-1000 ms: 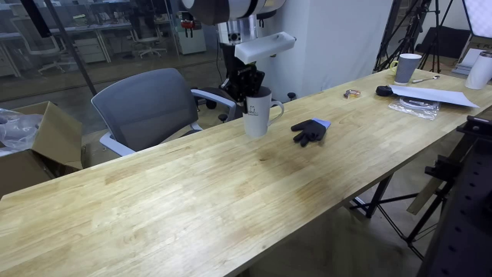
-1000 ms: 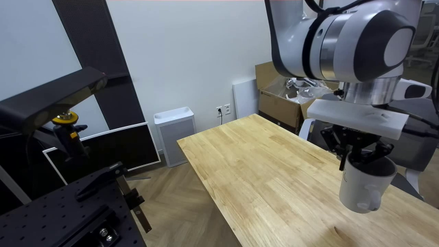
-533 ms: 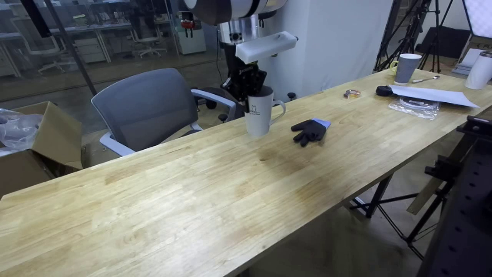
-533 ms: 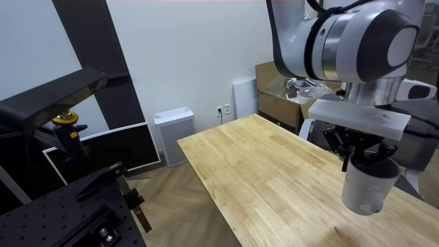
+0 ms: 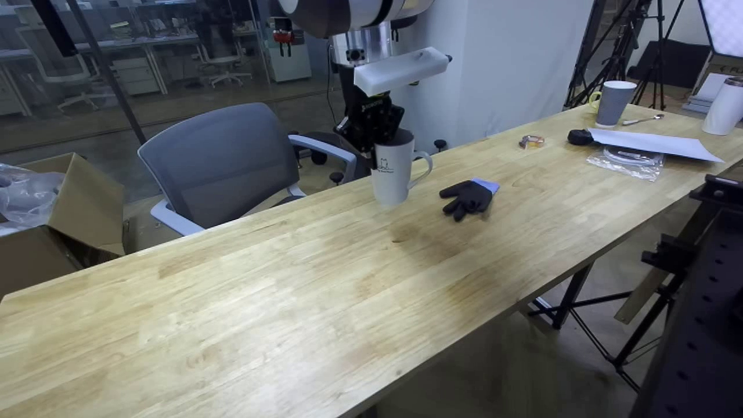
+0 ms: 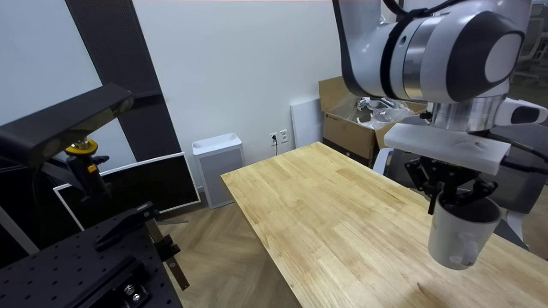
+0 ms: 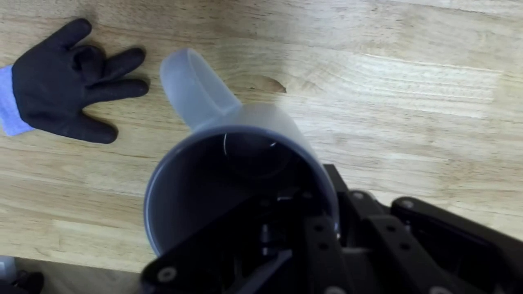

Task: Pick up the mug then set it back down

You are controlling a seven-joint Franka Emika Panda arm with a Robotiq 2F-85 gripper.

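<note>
The tall white mug (image 5: 392, 177), dark inside, with a looped handle and a small dark line drawing on its wall, appears to hang just above the pale wooden tabletop (image 5: 261, 302). It is above the middle of the frame in an exterior view, and its round mouth takes up the centre of the wrist view. The black, jointed two-fingered gripper (image 6: 439, 204) is clamped on the mug's wall, one finger inside the rim and one outside. Above it a white slab-shaped block (image 6: 447, 143) juts out beneath the white and grey robot arm (image 6: 430, 55), which comes in from the top in both exterior views.

Near the mug, on its handle side, lies a black fabric glove with a light blue cuff (image 5: 469, 198); it shows at the upper left of the wrist view. Toward the upper right of an exterior view, well apart from the mug, are a white flat sheet (image 5: 653, 145), a clear plastic bag with a coiled white cable (image 5: 624, 168), a tapered grey cup with a yellow handle (image 5: 615, 107) and a white cylindrical tumbler (image 5: 724, 110). At the left stand a grey mesh-backed chair (image 5: 215, 162) and an opened brown cardboard box (image 5: 87, 200).
</note>
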